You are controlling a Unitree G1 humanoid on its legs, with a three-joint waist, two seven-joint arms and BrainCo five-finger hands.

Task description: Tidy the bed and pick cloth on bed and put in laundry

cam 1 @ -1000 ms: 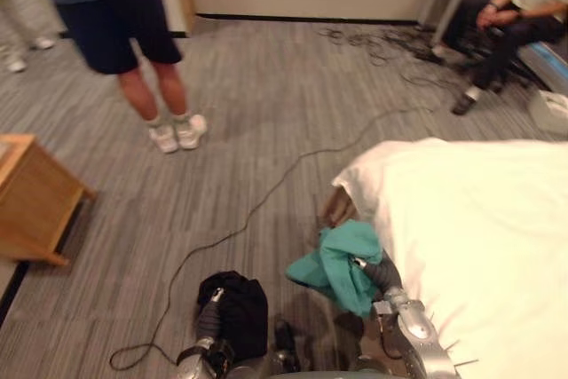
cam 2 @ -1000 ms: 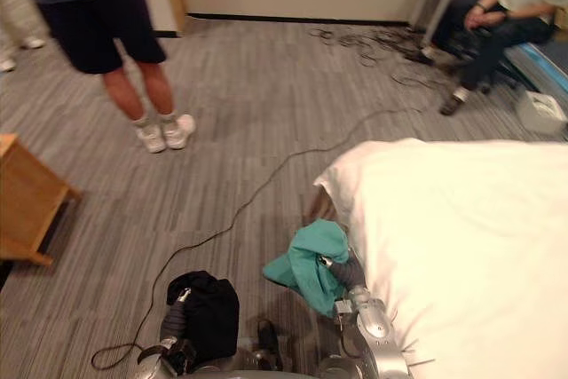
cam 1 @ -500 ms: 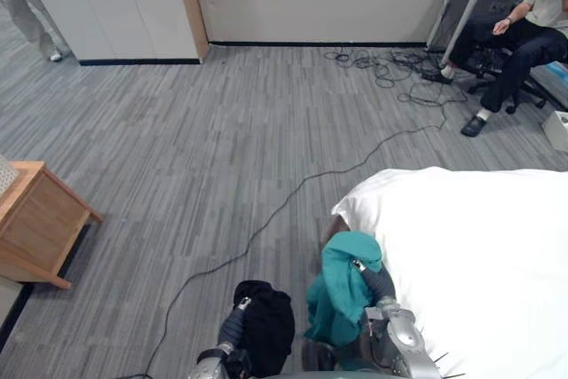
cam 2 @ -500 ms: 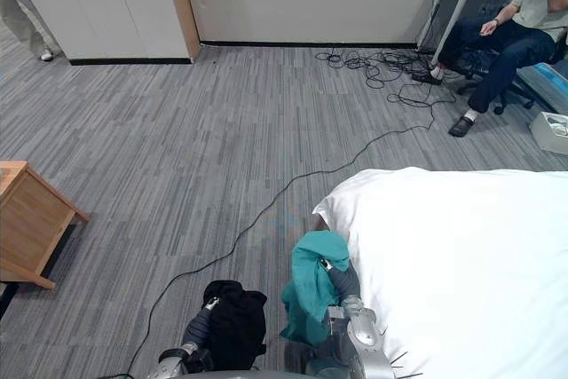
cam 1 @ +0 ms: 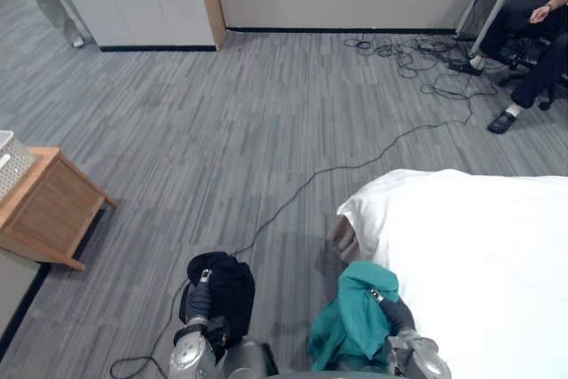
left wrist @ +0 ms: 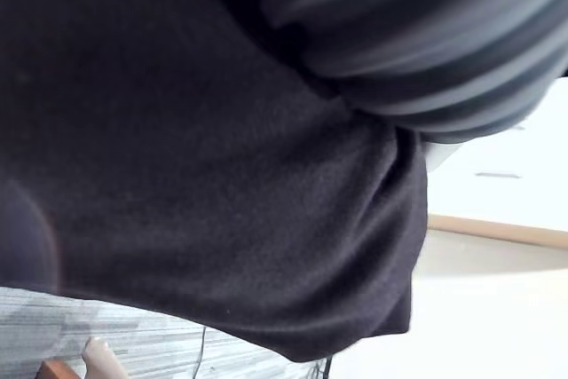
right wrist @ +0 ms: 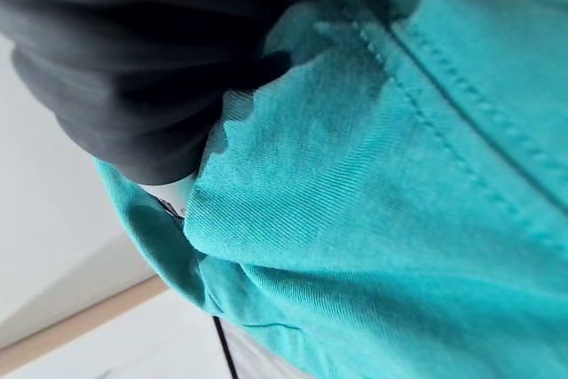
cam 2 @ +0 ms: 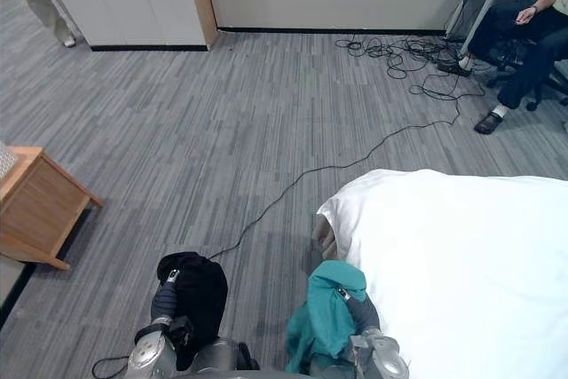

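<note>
Teal cloth (cam 1: pixel 353 330), eye view: draped over the right robot hand (cam 1: pixel 391 311), near, just left of the bed (cam 1: pixel 479 255). Black cloth (cam 1: pixel 227 288) over the left robot hand (cam 1: pixel 199 301), further left. Wrist views: cloth covers each, so we cannot tell the grasp. Step, we judge: carrying; next, reach the laundry.

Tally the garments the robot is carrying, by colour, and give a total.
black cloth: 1
teal cloth: 1
Total: 2
</note>
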